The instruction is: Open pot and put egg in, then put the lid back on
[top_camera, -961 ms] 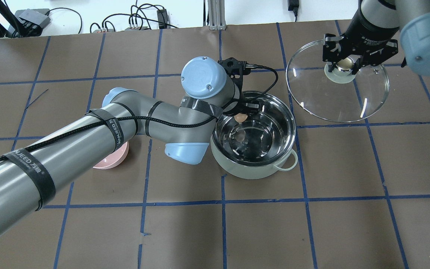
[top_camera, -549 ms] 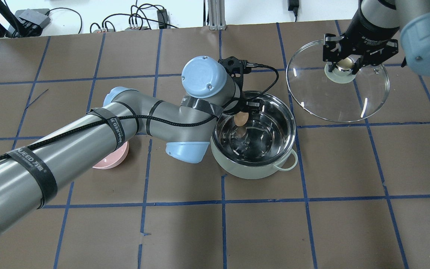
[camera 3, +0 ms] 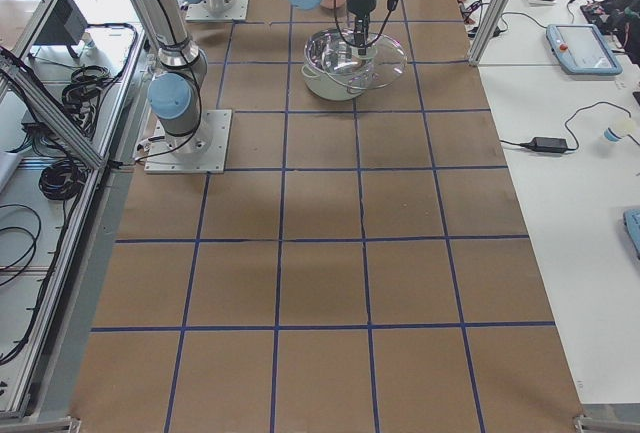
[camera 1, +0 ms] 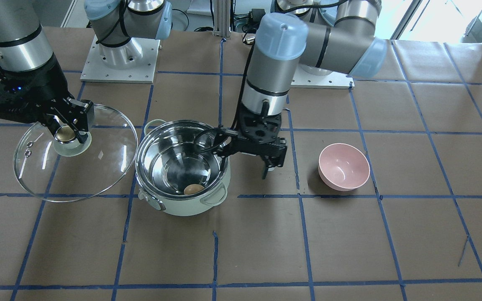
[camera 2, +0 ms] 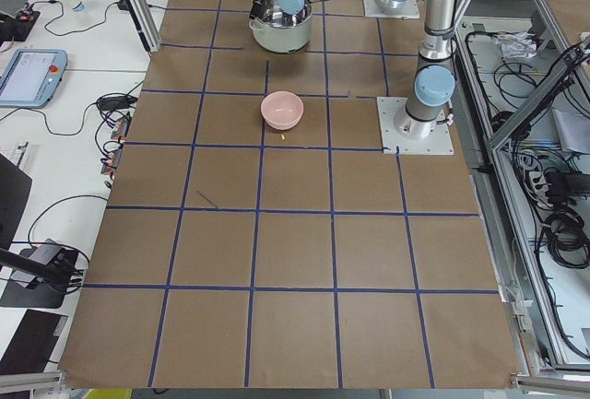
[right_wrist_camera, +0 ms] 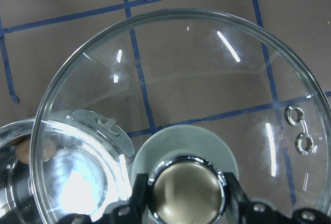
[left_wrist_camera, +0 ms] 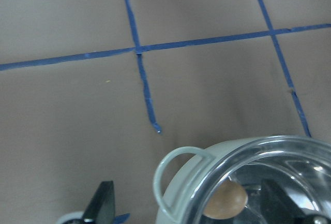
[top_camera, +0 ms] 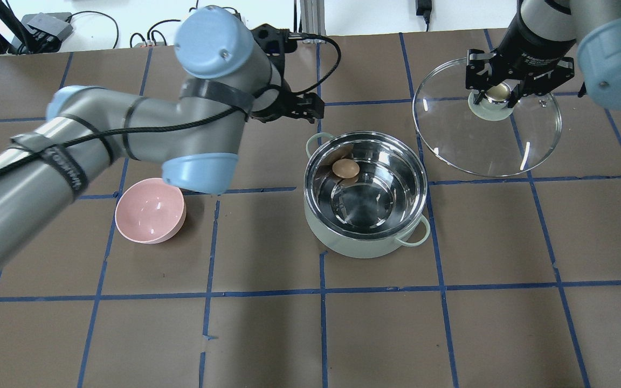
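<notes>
The mint-green pot (top_camera: 365, 249) stands open mid-table, also in the front view (camera 1: 186, 205). The brown egg (top_camera: 345, 168) lies inside it against the steel wall, also seen in the front view (camera 1: 193, 189) and the left wrist view (left_wrist_camera: 225, 201). My left gripper (top_camera: 291, 114) is open and empty, raised beside the pot's far left rim (camera 1: 243, 163). My right gripper (top_camera: 496, 92) is shut on the gold-topped knob (right_wrist_camera: 189, 192) of the glass lid (top_camera: 483, 141) (camera 1: 94, 167). It holds the lid level above the table, right of the pot.
A pink bowl (top_camera: 150, 210) stands on the table left of the pot, right of it in the front view (camera 1: 343, 166). Blue tape lines grid the brown table. Cables and boxes lie along the far edge (top_camera: 202, 29).
The left gripper let go of the egg, which now lies in the pot. The left arm rose and swung back and left, off the pot. The right arm and lid stayed still.
</notes>
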Robot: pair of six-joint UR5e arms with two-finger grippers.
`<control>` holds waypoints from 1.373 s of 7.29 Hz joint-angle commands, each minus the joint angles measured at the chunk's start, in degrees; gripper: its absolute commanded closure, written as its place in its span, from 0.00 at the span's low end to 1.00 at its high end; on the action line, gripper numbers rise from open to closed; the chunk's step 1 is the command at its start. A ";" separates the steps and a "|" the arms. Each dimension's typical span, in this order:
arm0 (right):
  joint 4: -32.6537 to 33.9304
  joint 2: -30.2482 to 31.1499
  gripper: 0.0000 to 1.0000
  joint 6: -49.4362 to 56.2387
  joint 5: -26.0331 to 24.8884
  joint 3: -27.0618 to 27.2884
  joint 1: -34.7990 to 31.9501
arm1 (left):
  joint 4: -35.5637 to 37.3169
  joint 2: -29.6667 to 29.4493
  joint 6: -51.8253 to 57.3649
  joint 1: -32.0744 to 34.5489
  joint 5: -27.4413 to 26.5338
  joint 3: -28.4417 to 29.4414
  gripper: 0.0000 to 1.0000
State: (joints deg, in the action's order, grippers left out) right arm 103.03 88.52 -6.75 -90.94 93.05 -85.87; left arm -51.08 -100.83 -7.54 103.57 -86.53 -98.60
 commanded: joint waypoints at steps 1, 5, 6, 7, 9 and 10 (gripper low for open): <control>0.06 0.08 0.72 0.07 -0.03 -0.06 0.00 | -18.01 7.98 3.93 -8.70 -0.48 0.77 0.00; -0.03 0.16 0.72 -0.45 0.06 0.20 -0.18 | -48.19 13.81 6.05 -15.60 -5.27 14.28 0.00; -0.03 0.16 0.72 -0.72 0.06 0.90 -0.61 | -48.06 13.38 5.87 -15.16 -6.18 14.31 0.00; 0.06 -0.36 0.72 -1.07 0.15 1.26 -2.27 | -47.63 13.11 5.87 -15.16 -6.28 14.49 0.00; 2.07 -2.89 0.73 -11.11 2.69 1.52 -9.63 | -46.31 13.02 7.36 -15.16 -6.02 13.17 0.00; 3.82 -4.56 0.73 -12.75 2.26 1.61 -13.06 | -45.69 13.11 7.36 -15.24 -5.58 12.99 0.00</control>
State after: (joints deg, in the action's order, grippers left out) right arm 105.09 85.86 -15.73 -88.79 94.53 -94.69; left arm -97.44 -87.75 -0.49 88.41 -92.44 -85.25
